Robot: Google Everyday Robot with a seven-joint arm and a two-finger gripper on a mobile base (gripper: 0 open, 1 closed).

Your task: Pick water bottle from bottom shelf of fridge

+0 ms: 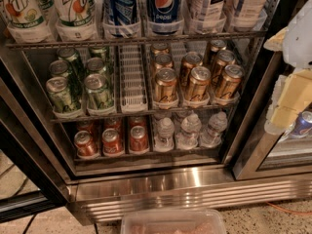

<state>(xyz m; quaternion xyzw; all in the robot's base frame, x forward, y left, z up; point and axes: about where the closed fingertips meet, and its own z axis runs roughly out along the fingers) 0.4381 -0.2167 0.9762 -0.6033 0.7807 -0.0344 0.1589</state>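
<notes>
Gripper (pixel 288 104) at right edge, outside fridge (pixel 161 182) interior.

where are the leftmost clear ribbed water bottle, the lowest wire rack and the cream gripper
leftmost clear ribbed plastic water bottle (pixel 165 130): camera view, body below its white cap
lowest wire-grid bottom shelf (pixel 146 155): camera view, front rail
cream gripper (pixel 286 108): camera view, far right beside the fridge (pixel 195 177), fingertip end

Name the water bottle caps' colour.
White water bottle caps, camera view; gripper at far right.
</notes>
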